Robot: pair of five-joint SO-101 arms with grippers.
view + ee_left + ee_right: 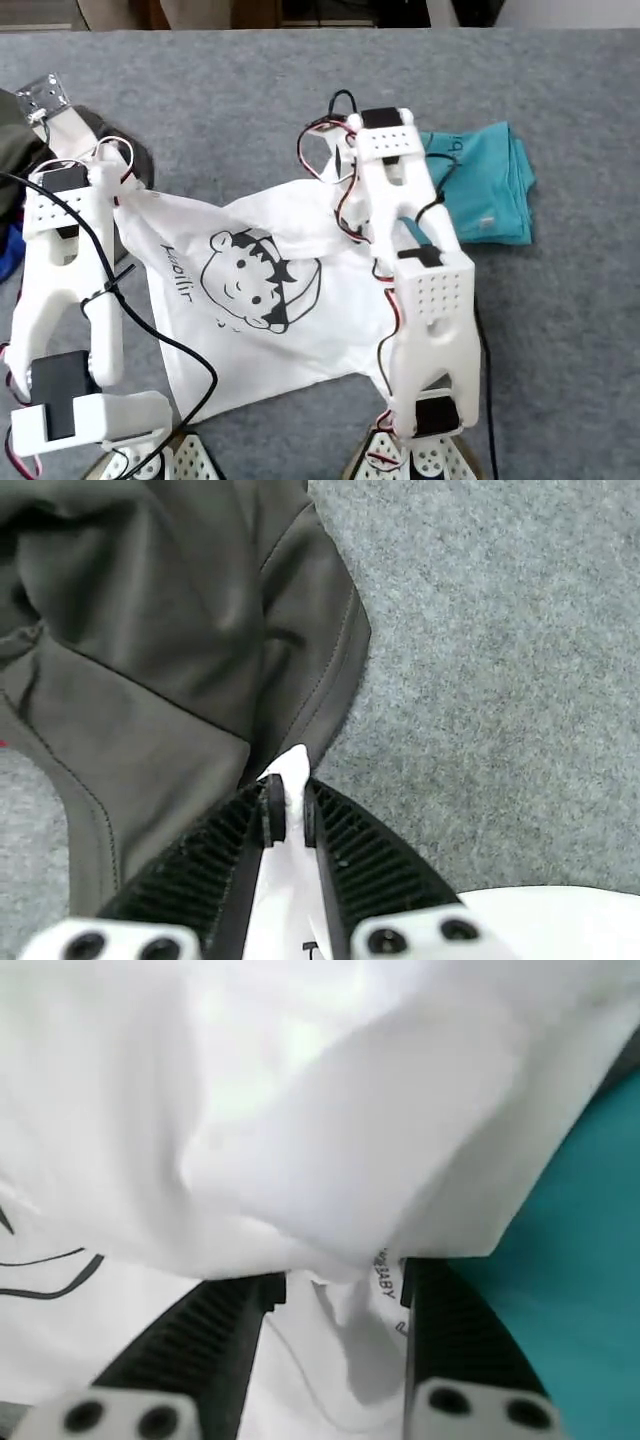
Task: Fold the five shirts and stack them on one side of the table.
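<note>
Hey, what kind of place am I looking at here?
Probably a robotics lab or workshop bench: a grey fabric-covered table carries two small white robot arms, with clothes laid out for folding, a white shirt and a folded teal shirt.

White fabric shirt with a cartoon-face print is lying spread mid-way across the grey felt-covered table, between the two arms. Left gripper is pinching its far-left corner, jaws closed on the fabric. That corner is sitting right at the edge of the crumpled dark olive fabric shirt, which is lying at the table's left edge. Blue cloth is lying nearer, also at the left edge. Right gripper is sitting at the white shirt's far-right edge, jaws apart, fabric between them. Folded teal fabric shirt is lying just beside it, far right.
</note>
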